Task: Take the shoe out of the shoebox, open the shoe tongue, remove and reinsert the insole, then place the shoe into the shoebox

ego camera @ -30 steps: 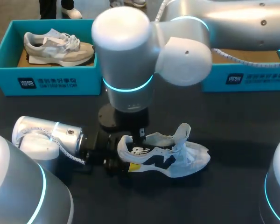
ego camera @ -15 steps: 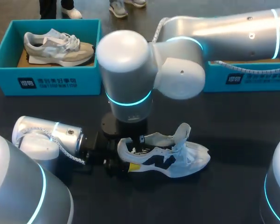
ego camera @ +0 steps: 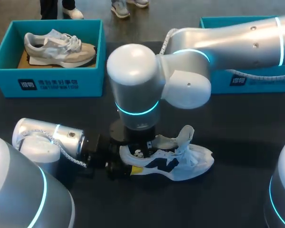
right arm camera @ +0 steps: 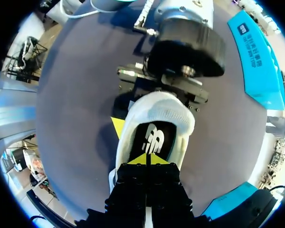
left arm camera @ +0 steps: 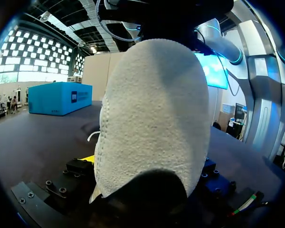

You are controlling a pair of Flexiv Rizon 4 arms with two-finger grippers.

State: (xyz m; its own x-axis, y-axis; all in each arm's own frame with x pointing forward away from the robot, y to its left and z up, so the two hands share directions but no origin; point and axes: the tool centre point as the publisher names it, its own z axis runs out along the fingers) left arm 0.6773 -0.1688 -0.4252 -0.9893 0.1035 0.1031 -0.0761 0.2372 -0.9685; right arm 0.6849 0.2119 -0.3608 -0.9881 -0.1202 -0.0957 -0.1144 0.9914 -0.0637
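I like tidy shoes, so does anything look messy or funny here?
Yes. The white shoe on the table looks floppy: its tongue sticks up and leans toward the toe, leaving the mouth wide open. The grey shoe in the blue box looks neat by comparison.

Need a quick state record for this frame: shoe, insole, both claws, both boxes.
shoe: upright on the table, outside both boxes
tongue: pulled up
insole: inside the shoe, visible through the heel opening
left claw: shut on the shoe's heel
right claw: shut, tips together just above the insole
left shoebox: holds a beige shoe
right shoebox: contents not visible
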